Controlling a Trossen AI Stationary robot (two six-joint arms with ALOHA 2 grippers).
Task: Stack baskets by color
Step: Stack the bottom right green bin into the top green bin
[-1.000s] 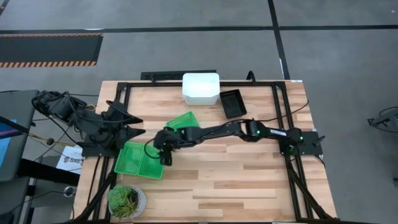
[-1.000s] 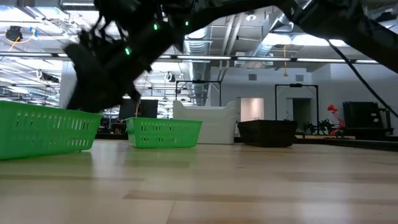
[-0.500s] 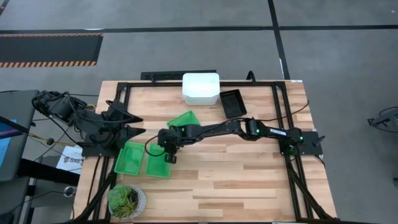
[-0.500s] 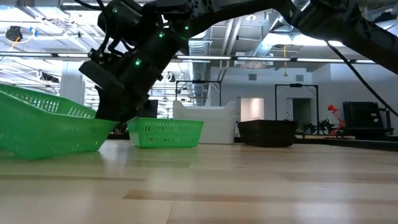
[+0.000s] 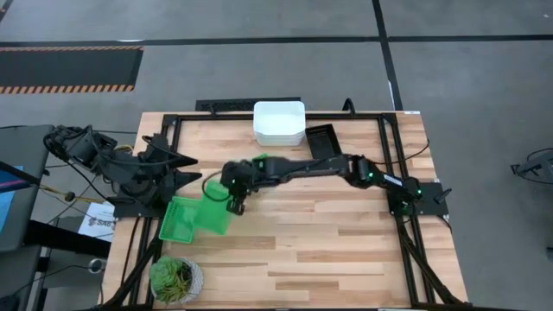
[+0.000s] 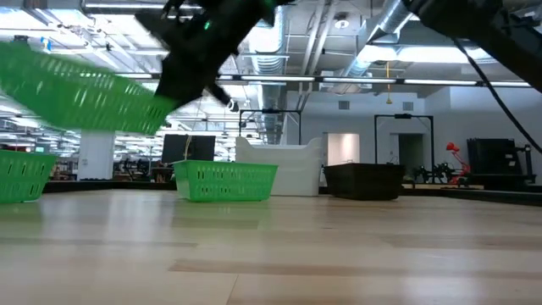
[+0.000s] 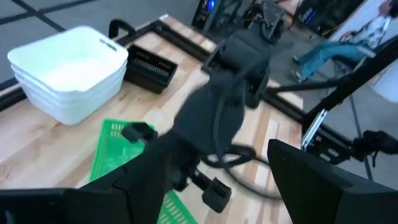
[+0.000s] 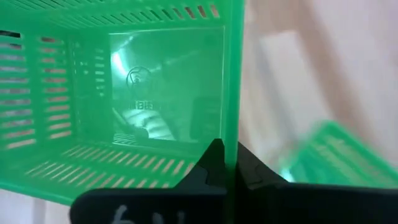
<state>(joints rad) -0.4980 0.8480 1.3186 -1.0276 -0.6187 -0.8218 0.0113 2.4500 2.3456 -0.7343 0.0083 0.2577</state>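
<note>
My right gripper (image 5: 236, 204) is shut on a green basket (image 5: 210, 217) (image 6: 78, 96), which it holds in the air over the table's left half. A second green basket (image 5: 175, 221) rests on the table just left of it. A third (image 5: 257, 162) lies under my right arm. A stack of white baskets (image 5: 278, 123) and a black basket (image 5: 322, 141) stand at the far edge. My left gripper (image 5: 186, 164) waits open at the table's left side, holding nothing. My right gripper pinches the green basket's side wall at its rim (image 8: 229, 146), one finger inside the basket and one outside. The fingers slant down at it from the table's right. The basket is lifted clear of the table, tilted, and reaches away from the fingers toward the left.
A round potted plant (image 5: 175, 278) stands at the near left corner. A black frame (image 5: 393, 186) runs around the table's edges. The near right part of the wooden top (image 5: 346, 250) is bare.
My right gripper has shut on the right-hand wall of the green basket and risen with it, drawing a little toward the far edge. The basket first tipped up at that end, then came clear of the table, leaving its green neighbour where it lay.
</note>
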